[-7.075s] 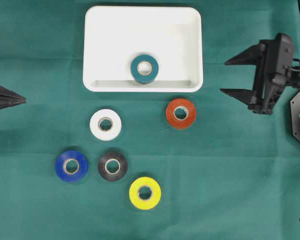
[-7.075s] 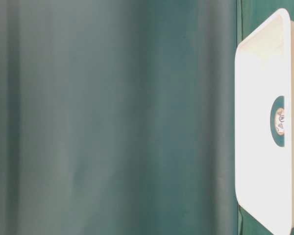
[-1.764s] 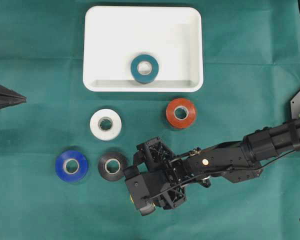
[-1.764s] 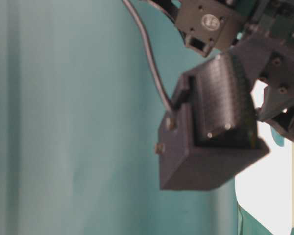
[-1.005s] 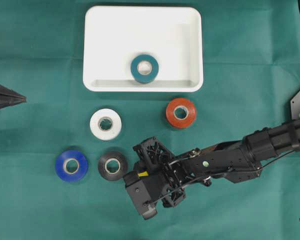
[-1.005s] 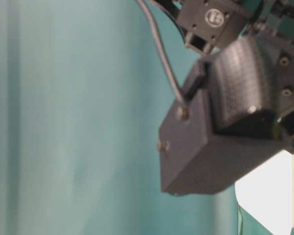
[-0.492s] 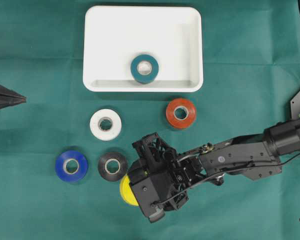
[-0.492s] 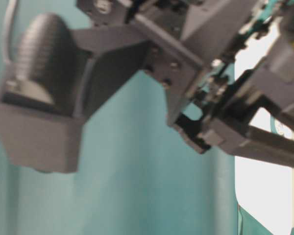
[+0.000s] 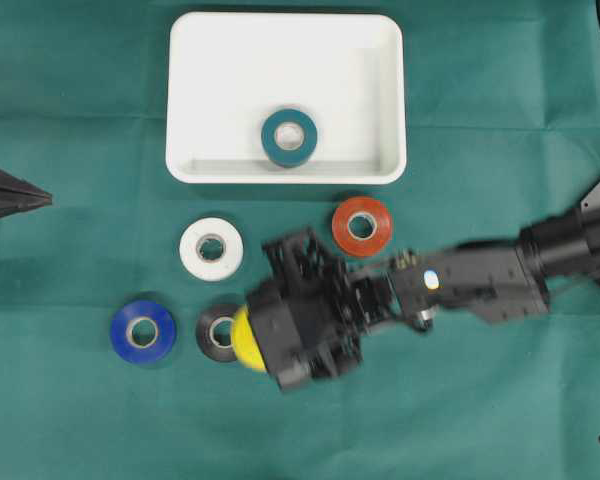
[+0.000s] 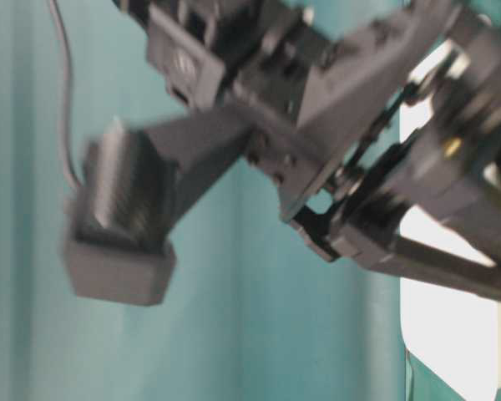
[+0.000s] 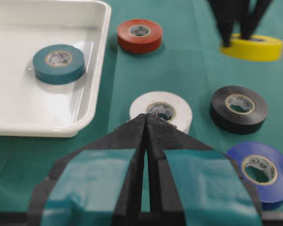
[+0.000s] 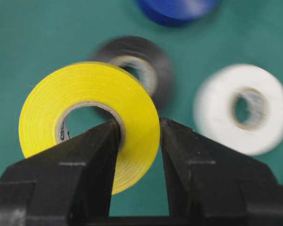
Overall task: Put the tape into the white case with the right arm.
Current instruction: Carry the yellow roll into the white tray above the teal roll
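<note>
Yellow tape (image 12: 89, 120) sitting pinched in the right gripper (image 12: 138, 141), one finger through the cardboard core and the other against the outer wall, roll tilted up off the green cloth (image 12: 37, 33). Showing bright, glossy, smooth-sided, with a pale inner ring. Hanging low in the middle of the overhead frame, peeking out at the left edge of the gripper (image 9: 265, 335) as a yellow crescent (image 9: 244, 340), right beside the black roll (image 9: 217, 332) and partly over it. Appearing in the left wrist view at the upper right (image 11: 252, 47), under two dark fingertips.

Lying well apart from it, at the top centre of the overhead frame: white case (image 9: 210, 60), shallow, with rounded corners and raised rim, holding a teal roll (image 9: 289, 137) flat near its lower wall.

Resting on the cloth: white roll (image 9: 211, 248) left of the gripper, blue roll (image 9: 142, 332) at lower left, red roll (image 9: 361, 226) just below the case's lower right corner.

Reaching in from the right edge, blurred: right arm (image 9: 500, 280).

Sitting at the left edge of the overhead frame: left gripper (image 9: 15, 197), teal-patched fingers pressed together tip to tip with nothing between, as seen in its own wrist view (image 11: 146, 122).

Filling the table-level view: blurred black gripper parts (image 10: 317, 125).
</note>
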Action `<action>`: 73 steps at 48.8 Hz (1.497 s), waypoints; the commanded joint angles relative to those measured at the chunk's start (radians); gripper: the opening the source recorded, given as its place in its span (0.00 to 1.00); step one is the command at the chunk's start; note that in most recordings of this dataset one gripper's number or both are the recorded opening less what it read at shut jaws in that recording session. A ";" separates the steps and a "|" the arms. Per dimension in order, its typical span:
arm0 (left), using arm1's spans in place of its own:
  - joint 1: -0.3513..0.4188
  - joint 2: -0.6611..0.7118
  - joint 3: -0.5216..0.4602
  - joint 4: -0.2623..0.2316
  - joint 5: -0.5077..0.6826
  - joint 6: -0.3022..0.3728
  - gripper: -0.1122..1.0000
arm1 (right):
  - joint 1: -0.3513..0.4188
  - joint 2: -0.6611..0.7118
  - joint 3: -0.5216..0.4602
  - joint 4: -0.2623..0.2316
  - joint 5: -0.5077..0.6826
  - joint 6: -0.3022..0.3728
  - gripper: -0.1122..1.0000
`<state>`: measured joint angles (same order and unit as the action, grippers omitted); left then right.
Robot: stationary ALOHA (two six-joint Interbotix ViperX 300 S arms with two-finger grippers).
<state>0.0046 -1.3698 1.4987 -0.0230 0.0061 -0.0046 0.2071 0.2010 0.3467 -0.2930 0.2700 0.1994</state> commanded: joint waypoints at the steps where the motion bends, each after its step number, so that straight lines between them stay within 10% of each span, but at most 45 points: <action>1: 0.003 0.008 -0.011 0.000 -0.005 0.000 0.10 | -0.052 -0.035 -0.011 -0.006 -0.003 0.002 0.10; 38: 0.003 0.008 -0.011 -0.002 -0.005 0.000 0.10 | -0.505 -0.048 -0.006 -0.097 -0.014 -0.002 0.10; 73: 0.003 0.008 -0.009 0.000 -0.005 0.000 0.10 | -0.629 -0.023 0.046 -0.109 -0.103 -0.002 0.11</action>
<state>0.0061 -1.3698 1.5018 -0.0230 0.0077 -0.0046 -0.4172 0.1994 0.4019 -0.3973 0.1810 0.1979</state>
